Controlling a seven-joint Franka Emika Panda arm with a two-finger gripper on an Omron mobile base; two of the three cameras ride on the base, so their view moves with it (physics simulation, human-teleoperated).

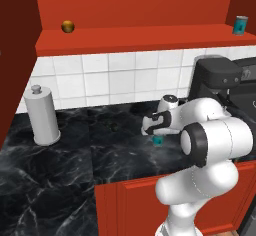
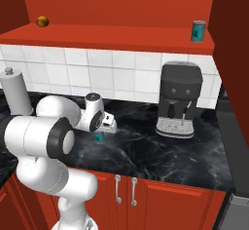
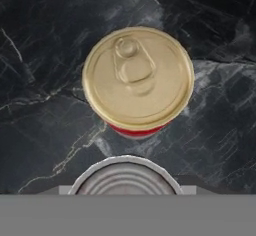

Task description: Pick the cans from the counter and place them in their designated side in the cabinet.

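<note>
Pick-up step: I have the tool (image 1: 156, 139) closed on a teal can (image 2: 99, 138) just above the desk (image 1: 60, 155); next, raise it clear toward the cabinet shelf (image 1: 130, 39).

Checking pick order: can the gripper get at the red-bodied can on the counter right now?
Probably not yet. The gripper is shut on a teal can, so its jaws are occupied. The red can stands upright on the counter with nothing crowding it.

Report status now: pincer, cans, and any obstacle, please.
Pincer shut on teal can, low over counter. Red can beside it, upright. Another teal can on cabinet. Nothing blocking.
</note>
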